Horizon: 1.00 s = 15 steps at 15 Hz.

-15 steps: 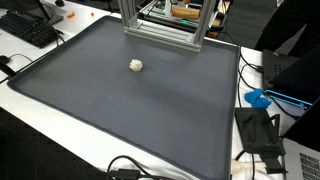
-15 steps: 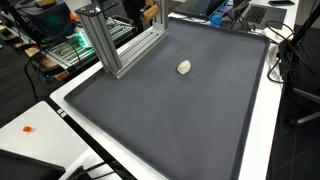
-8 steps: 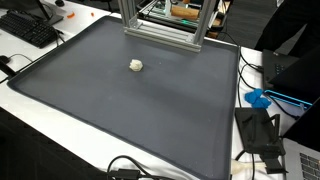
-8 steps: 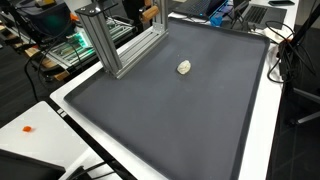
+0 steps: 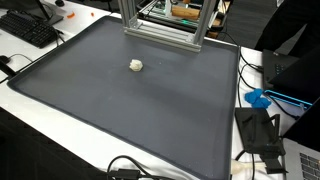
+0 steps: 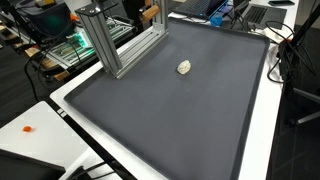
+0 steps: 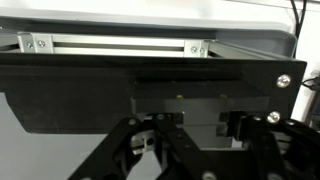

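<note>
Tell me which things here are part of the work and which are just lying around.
In play: small white lump, alone on the dark mat; pincer, facing the aluminium frame.
Lying about: keyboard, blue object and cables, all off the mat.

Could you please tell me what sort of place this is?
Most likely a robotics lab or workshop bench: an aluminium extrusion frame stands at the edge of a large dark mat, with a keyboard and loose cables around it.
</note>
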### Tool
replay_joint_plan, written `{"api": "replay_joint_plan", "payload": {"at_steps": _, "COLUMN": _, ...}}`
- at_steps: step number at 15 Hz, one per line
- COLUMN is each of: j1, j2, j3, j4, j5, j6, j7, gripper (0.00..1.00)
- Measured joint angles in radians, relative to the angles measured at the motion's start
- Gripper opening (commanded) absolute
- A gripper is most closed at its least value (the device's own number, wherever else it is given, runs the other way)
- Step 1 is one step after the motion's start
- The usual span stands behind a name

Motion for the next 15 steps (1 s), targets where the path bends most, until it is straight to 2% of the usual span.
{"api": "replay_joint_plan", "payload": {"at_steps": 8, "j1": 0.000, "j2": 0.000, "j3": 0.009, "j4": 0.000, "j5": -0.008, "j6": -0.001, "j7": 0.004, "gripper": 0.29}}
{"api": "replay_joint_plan", "payload": {"at_steps": 15, "j1": -0.002, "j2": 0.003, "j3": 0.038, "j4": 0.010, "j5": -0.040, "j6": -0.014, "j7": 0.071, "gripper": 0.29}}
